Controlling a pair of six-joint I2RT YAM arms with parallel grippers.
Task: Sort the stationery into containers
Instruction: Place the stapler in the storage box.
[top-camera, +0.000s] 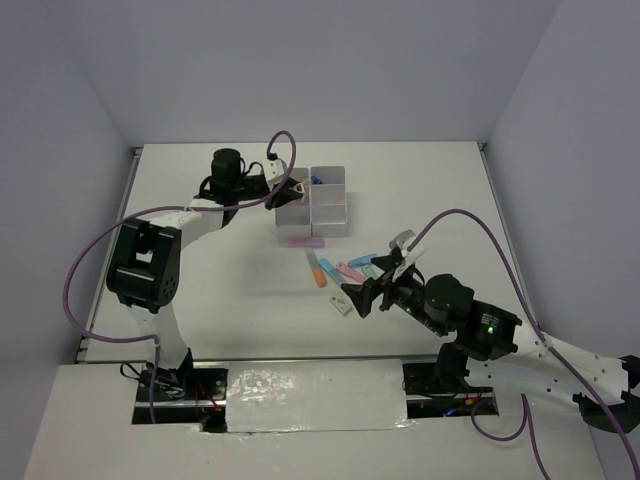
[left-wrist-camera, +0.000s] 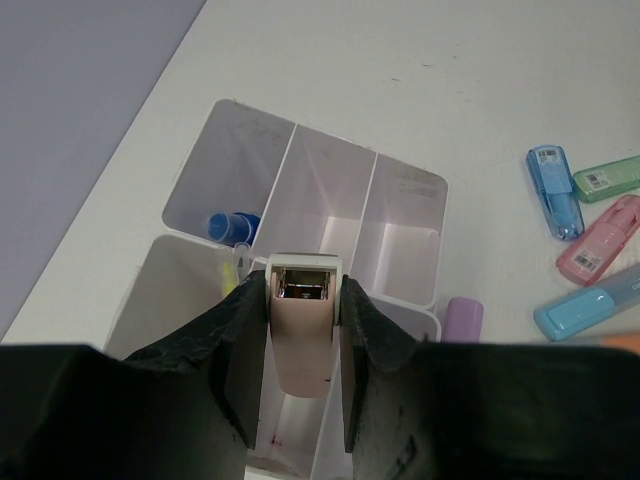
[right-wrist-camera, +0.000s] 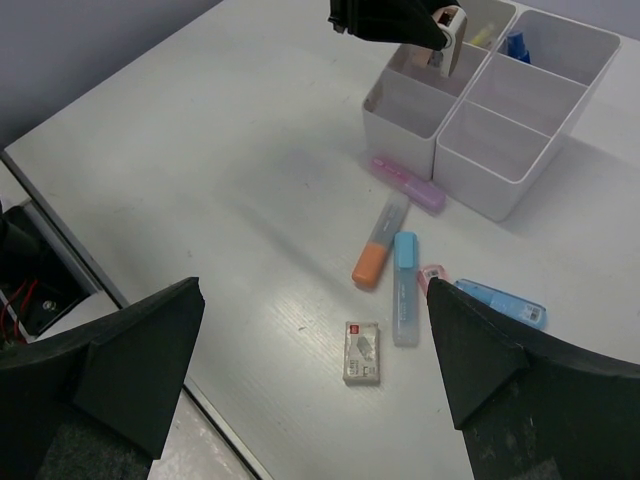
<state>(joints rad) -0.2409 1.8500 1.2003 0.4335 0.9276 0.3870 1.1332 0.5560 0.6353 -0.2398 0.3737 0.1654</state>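
left wrist view: left hand (left-wrist-camera: 303, 296) pinches pink stapler (left-wrist-camera: 300, 345) over containers (left-wrist-camera: 335, 175) holding blue-capped bottle (left-wrist-camera: 228, 226).

The tabletop (top-camera: 230, 290) is white, matte and flat. Three plain pale grey walls enclose it: rear (top-camera: 320, 60), left (top-camera: 50, 200) and right (top-camera: 580, 200). A white front panel (top-camera: 90, 420) lies along the near edge and carries a glossy strip (top-camera: 315, 395), possibly tape or film.
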